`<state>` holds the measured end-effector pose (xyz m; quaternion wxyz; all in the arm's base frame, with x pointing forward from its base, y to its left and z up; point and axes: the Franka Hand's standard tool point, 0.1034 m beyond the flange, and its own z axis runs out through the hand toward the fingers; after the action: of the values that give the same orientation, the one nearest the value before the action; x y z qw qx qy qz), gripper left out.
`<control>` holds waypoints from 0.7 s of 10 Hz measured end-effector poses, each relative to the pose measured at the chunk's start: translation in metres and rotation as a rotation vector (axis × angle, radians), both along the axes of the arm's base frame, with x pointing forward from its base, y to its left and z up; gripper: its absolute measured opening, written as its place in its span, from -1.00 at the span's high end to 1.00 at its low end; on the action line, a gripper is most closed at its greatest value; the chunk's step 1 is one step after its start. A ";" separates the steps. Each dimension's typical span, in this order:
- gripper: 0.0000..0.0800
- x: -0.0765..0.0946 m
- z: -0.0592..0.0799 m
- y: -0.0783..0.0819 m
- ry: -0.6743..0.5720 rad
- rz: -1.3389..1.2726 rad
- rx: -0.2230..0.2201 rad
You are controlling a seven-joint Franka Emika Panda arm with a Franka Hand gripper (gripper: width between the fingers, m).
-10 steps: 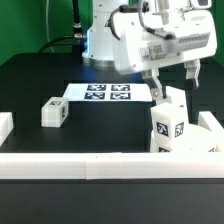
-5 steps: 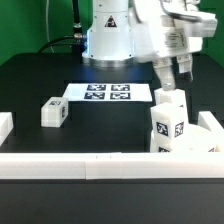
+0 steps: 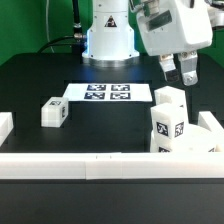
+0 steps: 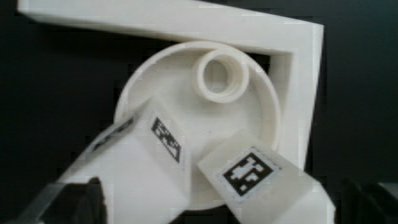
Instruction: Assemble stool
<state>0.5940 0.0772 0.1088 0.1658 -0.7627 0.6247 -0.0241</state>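
above the seat (image 4: pixel 178 95), at two o'clock in the exterior view, my gripper (image 3: pixel 179 72) hangs spread and empty over two upright legs (image 3: pixel 168 128); a third leg (image 3: pixel 53 112) lies at nine o'clock.

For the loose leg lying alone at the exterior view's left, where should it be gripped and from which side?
Probably from above, closing on the long flat sides of the loose leg near its middle. It lies flat on the table, apart from other parts, so top and flanks are free, and parallel faces suit a two-finger grip.
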 end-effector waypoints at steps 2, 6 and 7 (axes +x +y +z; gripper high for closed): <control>-0.62 0.000 0.000 -0.001 -0.030 0.135 -0.039; -0.62 -0.002 -0.001 0.002 -0.084 0.680 -0.199; -0.62 -0.002 0.000 0.001 -0.099 0.798 -0.233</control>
<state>0.5923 0.0786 0.1083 0.1047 -0.9565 0.2644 -0.0652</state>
